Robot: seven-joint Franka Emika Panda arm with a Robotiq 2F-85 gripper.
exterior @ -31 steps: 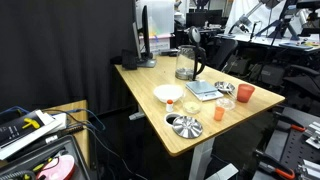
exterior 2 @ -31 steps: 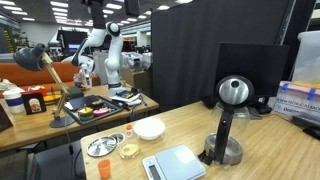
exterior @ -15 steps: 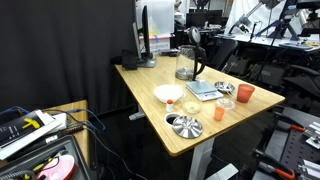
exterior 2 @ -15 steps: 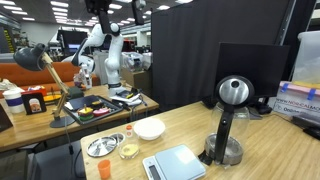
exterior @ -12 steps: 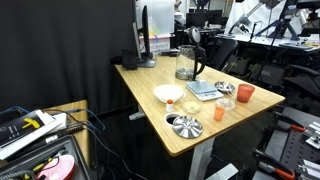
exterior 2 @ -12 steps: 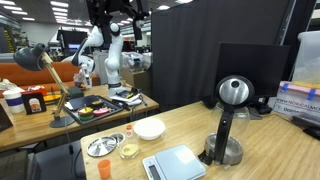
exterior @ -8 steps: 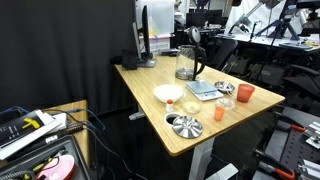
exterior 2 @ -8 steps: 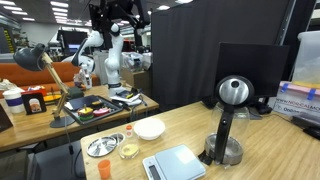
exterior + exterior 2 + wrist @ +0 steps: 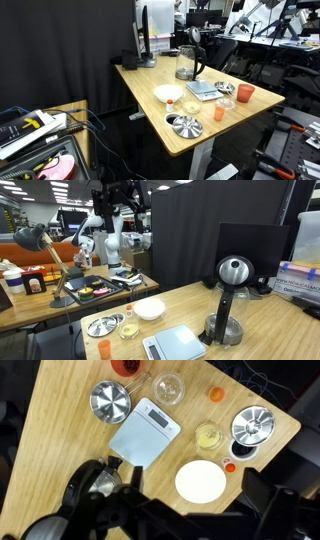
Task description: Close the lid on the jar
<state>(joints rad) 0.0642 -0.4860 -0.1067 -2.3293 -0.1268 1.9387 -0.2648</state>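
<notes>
Wrist view: pincer wide open, clear of jar

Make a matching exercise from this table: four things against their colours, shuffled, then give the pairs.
Things:
1. jar
2. scale
3. wide bowl
4. cup

Colours:
A. orange
B. white
C. clear glass with a dark handle
D. pale blue-grey

Pairs: 1-C; 2-D; 3-B; 4-A

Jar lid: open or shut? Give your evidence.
Open. The round lid stands tipped up above the rim of the jar in both exterior views.
</notes>
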